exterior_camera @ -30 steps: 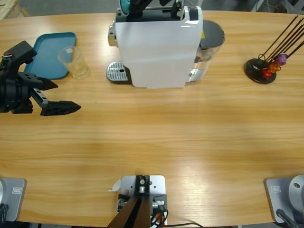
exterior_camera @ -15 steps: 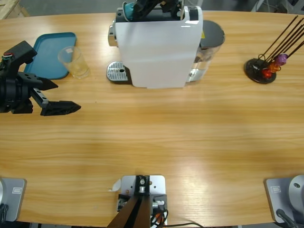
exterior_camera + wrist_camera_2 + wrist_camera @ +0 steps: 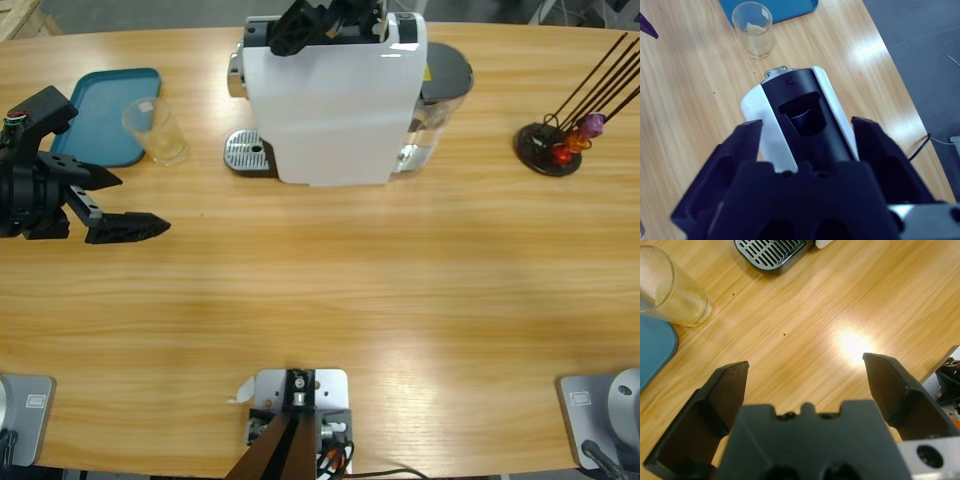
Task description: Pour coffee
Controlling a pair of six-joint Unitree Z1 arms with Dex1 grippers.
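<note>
The white coffee machine (image 3: 335,105) stands at the table's far middle. My right gripper (image 3: 300,25) hovers open just above its top; in the right wrist view my right gripper (image 3: 807,125) straddles the black capsule slot (image 3: 802,117) with nothing between the jaws. A clear glass (image 3: 156,130) with some pale yellowish liquid in it stands beside the machine's metal drip tray (image 3: 248,152). My left gripper (image 3: 140,205) rests open over bare table, short of the glass (image 3: 670,290). In its own wrist view my left gripper (image 3: 805,365) holds nothing. No coffee shows in any view.
A teal tray (image 3: 100,120) lies at the far left, close beside the glass. The machine's water tank (image 3: 445,95) sits on its right side. A black capsule stand (image 3: 555,140) with thin rods is at the far right.
A teal thing seen at the right gripper above the machine's top no longer shows, and that gripper has shifted slightly over the top. The left arm has not moved.
</note>
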